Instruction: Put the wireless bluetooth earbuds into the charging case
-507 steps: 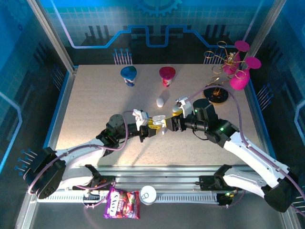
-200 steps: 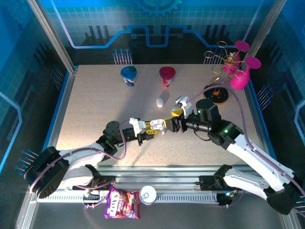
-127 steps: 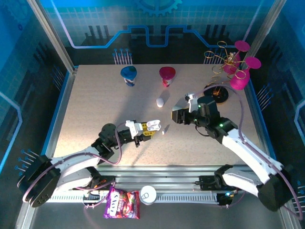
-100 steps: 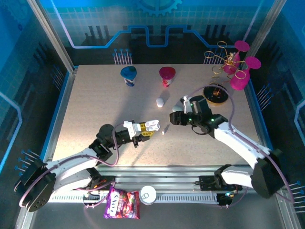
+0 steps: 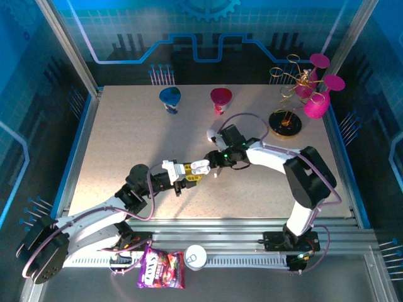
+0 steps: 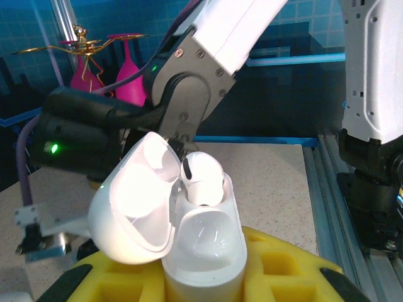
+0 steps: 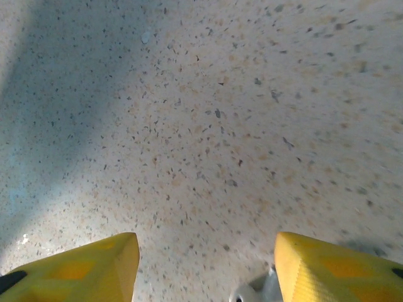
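From above, we see the left gripper (image 5: 191,170) near the middle of the table (image 5: 126,138), clamped on a small white charging case (image 5: 201,165). The right gripper (image 5: 216,161) sits just beside that case, on its far right. A second white, pebble-shaped case (image 5: 211,133) lies on the table behind them, apart from both.

In the left wrist view, we see the charging case (image 6: 203,251) standing upright, pinched between the yellow pads (image 6: 277,270) of the left gripper. Its lid (image 6: 135,211) is swung open to the left. One earbud (image 6: 201,177) sits in the case. It is glossy white, its rounded head poking up above the rim with a dark slit on one side, and its stem is hidden inside. The right arm's grey wrist looms close behind it.

In the right wrist view, the right gripper (image 7: 204,264) has its two yellow fingertips (image 7: 94,261) spread apart with speckled table (image 7: 220,126) and an earbud between them. The small pale-grey earbud (image 7: 250,293) shows at the bottom edge, partly cut off.
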Robot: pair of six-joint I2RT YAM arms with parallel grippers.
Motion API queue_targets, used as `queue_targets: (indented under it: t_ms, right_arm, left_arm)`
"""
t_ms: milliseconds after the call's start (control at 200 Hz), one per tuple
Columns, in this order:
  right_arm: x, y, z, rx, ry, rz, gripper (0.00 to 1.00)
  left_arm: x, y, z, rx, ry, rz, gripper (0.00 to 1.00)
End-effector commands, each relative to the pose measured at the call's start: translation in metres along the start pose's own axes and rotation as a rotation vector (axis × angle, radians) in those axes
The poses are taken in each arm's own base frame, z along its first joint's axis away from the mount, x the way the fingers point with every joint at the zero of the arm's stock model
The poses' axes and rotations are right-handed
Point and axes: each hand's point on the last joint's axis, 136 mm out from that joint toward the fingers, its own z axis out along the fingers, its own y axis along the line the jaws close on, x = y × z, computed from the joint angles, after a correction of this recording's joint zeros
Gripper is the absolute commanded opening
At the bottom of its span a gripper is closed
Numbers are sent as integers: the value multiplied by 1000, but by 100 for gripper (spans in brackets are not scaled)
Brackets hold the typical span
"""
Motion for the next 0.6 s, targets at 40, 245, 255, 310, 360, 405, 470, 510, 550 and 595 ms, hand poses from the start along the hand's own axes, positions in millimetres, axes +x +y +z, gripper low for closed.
queue_targets:
  t_ms: [40, 245, 255, 310, 360, 405, 470, 510, 550, 595]
  right_arm:
    - [-3, 12, 14, -53, 38, -36, 59]
    - [14, 3, 22, -42, 122, -46, 62]
    - [15, 3, 22, -40, 127, -46, 62]
    - [22, 0, 21, -30, 150, -49, 63]
    - [25, -1, 18, -26, 158, -51, 63]
    - [29, -2, 16, -27, 166, -53, 63]
    - [34, -3, 13, -26, 176, -52, 63]
    - [38, -3, 10, -26, 179, -52, 63]
    - [41, -4, 8, -22, 181, -51, 63]
    - [44, -4, 5, -23, 182, -49, 63]
  left_arm:
    - [-7, -4, 1, 30, -17, 1, 0]
    - [-7, -4, 1, 30, -15, 0, 0]
    - [-7, -4, 1, 32, -14, -1, 0]
    - [-6, -4, 2, 31, -12, -2, 0]
    - [-6, -4, 2, 32, -14, -1, 0]
    - [-8, -4, 2, 32, -20, 0, 0]
    - [-8, -4, 2, 34, -20, -1, 0]
    - [-7, -4, 2, 35, -20, -3, 0]
    - [-8, -4, 2, 36, -21, -4, 0]
    - [-7, -5, 2, 36, -22, -5, 0]
